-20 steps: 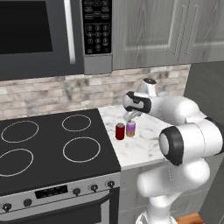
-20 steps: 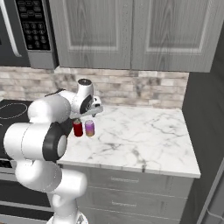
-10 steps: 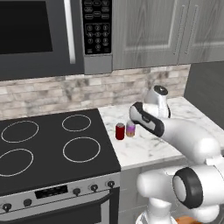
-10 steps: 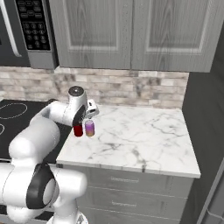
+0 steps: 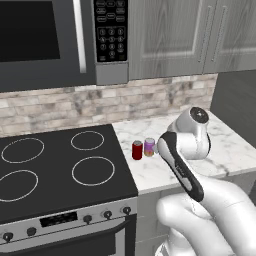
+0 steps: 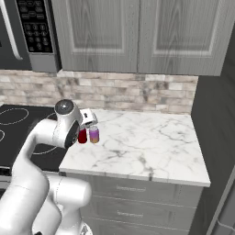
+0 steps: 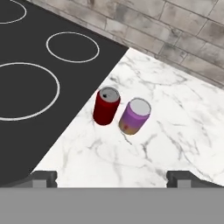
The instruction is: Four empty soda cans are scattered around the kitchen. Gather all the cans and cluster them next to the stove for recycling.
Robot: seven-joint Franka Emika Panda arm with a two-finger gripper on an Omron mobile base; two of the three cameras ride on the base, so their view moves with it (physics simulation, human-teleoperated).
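The stove (image 5: 55, 165) fills the left; the marble desk (image 6: 151, 142) adjoins its right edge. On the desk, just beside the stove's edge, stand the red can (image 7: 106, 106) and the pink-purple can (image 7: 134, 115), upright and close together. The end effector (image 7: 111, 177) hangs above them, fingertips wide apart, empty. Risk: a careless arm swing could topple them, being light. In the base views the arm hides the fingers; the two cans can still be seen.
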